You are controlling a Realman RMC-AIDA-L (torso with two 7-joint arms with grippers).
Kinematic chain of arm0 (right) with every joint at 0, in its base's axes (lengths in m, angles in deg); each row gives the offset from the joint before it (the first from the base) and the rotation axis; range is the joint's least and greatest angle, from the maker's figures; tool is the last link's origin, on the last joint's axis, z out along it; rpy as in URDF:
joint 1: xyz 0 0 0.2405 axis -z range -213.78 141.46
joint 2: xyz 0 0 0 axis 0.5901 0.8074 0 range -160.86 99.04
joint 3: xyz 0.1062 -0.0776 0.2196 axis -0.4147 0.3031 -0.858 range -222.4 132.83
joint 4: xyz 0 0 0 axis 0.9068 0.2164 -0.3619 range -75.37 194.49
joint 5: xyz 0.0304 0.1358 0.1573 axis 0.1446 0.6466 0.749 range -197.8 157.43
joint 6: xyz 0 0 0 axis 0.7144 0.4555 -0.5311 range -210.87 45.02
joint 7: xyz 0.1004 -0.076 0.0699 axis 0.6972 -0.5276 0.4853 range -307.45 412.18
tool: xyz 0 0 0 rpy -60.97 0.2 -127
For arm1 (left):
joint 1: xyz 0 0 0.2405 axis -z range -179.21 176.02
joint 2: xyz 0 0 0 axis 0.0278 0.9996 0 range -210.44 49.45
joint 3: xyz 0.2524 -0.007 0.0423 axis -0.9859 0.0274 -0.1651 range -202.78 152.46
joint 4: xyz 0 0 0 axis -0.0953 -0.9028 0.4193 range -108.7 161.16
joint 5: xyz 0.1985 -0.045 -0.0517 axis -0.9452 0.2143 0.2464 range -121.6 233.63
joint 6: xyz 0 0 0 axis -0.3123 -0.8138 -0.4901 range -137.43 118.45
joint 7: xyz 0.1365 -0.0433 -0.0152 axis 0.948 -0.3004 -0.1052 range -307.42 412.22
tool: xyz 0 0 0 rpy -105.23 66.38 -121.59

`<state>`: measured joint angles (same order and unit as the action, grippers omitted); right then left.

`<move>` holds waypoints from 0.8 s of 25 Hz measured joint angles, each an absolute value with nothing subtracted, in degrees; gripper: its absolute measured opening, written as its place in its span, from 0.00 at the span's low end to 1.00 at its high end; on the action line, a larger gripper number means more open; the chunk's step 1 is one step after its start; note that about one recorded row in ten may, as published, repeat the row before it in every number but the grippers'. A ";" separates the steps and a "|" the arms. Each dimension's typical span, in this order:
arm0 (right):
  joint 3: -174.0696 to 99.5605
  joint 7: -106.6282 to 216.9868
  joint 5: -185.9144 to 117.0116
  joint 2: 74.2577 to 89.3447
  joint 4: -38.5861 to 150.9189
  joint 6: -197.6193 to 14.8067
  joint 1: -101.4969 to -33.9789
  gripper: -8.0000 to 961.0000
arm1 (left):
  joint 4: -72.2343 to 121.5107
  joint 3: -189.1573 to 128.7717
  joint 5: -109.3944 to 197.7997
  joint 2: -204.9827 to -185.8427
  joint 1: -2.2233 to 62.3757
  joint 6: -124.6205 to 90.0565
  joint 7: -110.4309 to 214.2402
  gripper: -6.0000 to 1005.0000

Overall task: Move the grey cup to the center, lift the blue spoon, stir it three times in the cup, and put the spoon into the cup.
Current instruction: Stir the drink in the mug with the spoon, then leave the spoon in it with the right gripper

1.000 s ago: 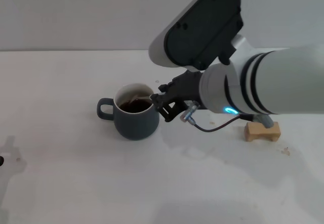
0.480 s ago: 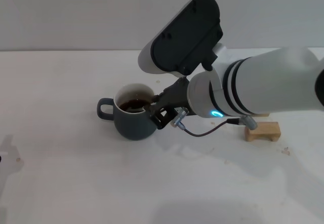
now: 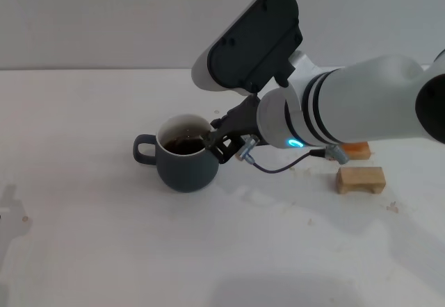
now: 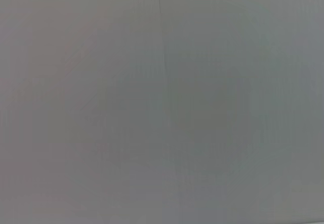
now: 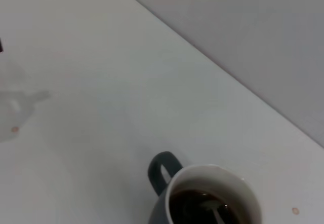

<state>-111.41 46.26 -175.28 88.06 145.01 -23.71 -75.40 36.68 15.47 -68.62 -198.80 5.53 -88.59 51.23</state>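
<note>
Head view shows the grey cup (image 3: pixel 183 153), a rounded, matte slate-grey ceramic mug with a smooth white interior and thin white rim, standing upright on the white table (image 3: pixel 104 244) a little left of the middle. Its loop handle points to the robot's left, and dark brown liquid fills the lower part of the bowl. From the right wrist view the same cup (image 5: pixel 202 197) sits at the lower edge of the picture, and a slim pale shape, the blue spoon (image 5: pixel 216 212), dips into the liquid; its handle is hard to make out and its colour cannot be judged there. The right gripper (image 3: pixel 221 142), a black angular assembly, hangs just at the cup's right rim, touching or almost touching it, and whether its fingers are clamped on the spoon or parted cannot be told. Behind it the right arm is a thick, glossy white cylinder with black bands, a small cyan light and a thin dark cable looping beneath. Farther to the right, well apart from the cup, a pale wooden block (image 3: pixel 360 179) with a notched underside rests on the table, with an orange piece (image 3: pixel 356 150) just behind it. Left wrist view shows only a flat grey surface.
</note>
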 joint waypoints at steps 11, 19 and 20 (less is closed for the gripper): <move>-112.81 45.34 -175.46 88.00 147.02 -20.77 -74.03 0.18 | 36.68 15.44 -68.61 -198.82 5.52 -88.59 51.26 0.00; -112.08 45.33 -174.98 88.21 148.97 -19.26 -73.25 0.19 | 36.94 15.42 -68.61 -198.88 5.52 -88.68 51.26 0.00; -111.94 45.33 -174.67 88.24 148.98 -19.26 -73.30 0.19 | 37.01 15.43 -68.62 -198.88 5.54 -88.73 51.26 0.00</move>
<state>-111.94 45.33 -174.67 88.24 148.98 -19.26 -73.30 37.01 15.43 -68.62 -198.88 5.54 -88.73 51.26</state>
